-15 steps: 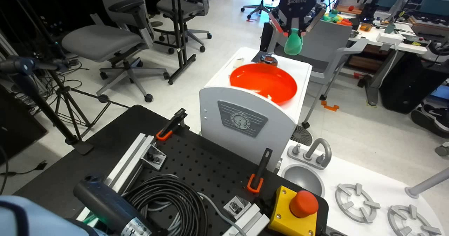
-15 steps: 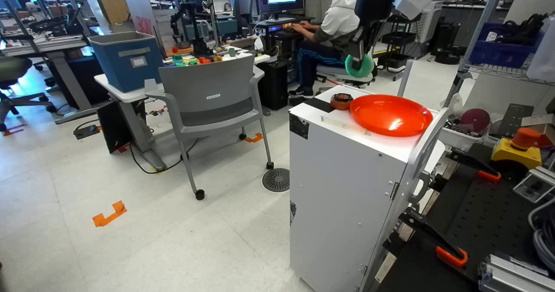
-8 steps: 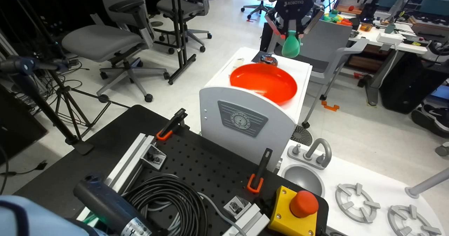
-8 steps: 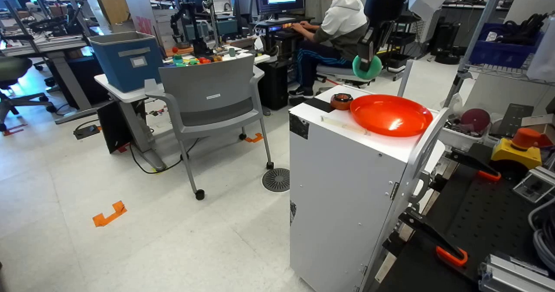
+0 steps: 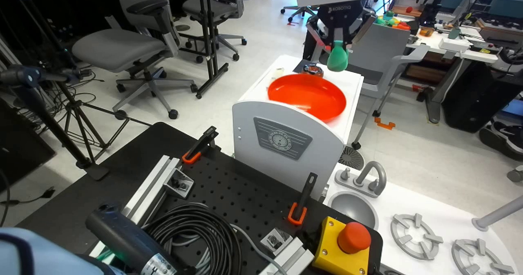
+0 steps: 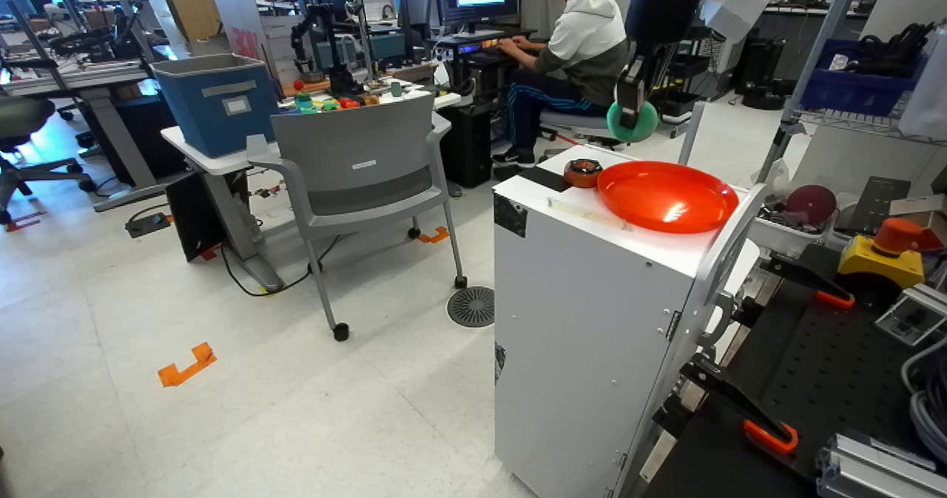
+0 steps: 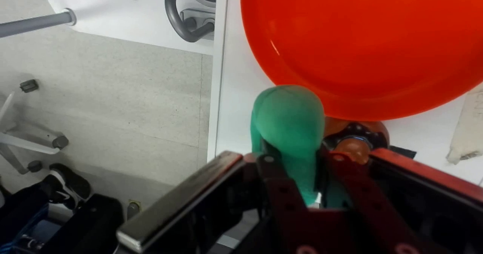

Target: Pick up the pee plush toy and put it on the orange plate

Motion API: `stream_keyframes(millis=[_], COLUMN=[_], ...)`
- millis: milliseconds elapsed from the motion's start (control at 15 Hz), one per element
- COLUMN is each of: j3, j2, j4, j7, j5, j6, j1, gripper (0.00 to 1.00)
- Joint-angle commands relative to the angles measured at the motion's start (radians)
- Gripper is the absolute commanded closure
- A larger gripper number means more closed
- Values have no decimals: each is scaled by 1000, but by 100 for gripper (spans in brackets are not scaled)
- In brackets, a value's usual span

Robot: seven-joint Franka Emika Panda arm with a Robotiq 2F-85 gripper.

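Note:
The pee plush toy (image 7: 288, 114), a soft green ball, hangs in the air with its upper part squeezed between the fingers of my gripper (image 7: 295, 155). In both exterior views the gripper (image 5: 338, 47) points down, and the toy (image 6: 644, 122) bulges out below the fingertips. The orange plate (image 5: 306, 91) lies on the white cabinet top, its shallow bowl facing up with nothing in it. In the wrist view the toy overlaps the near rim of the plate (image 7: 362, 50). Above and to the left of the plate (image 6: 666, 194) is where the toy stands in an exterior view.
A brown, dark-banded round object (image 6: 583, 173) sits on the cabinet top (image 6: 551, 202) beside the plate. A curved grey panel (image 5: 245, 136) rises along one cabinet edge. Nearby are a toy sink tap (image 5: 369, 173), a grey chair (image 6: 362, 150) and a seated person (image 6: 584, 46).
Gripper and toy have moved together: slightly down and left in an exterior view, and right and a little down in an exterior view, toward the plate's side. The plate has stayed put.

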State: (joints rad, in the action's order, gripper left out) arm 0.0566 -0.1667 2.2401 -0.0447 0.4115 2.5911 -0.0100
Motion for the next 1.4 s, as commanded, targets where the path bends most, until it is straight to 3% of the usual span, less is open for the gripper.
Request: stream_keyframes(millis=[0,1333], j3=[9,6], j2=[28,53], j4=[36,75], j7=[-22,-114], j5=[72,236], j6=[18,28], j1=[-16,-31], gripper=[95,95])
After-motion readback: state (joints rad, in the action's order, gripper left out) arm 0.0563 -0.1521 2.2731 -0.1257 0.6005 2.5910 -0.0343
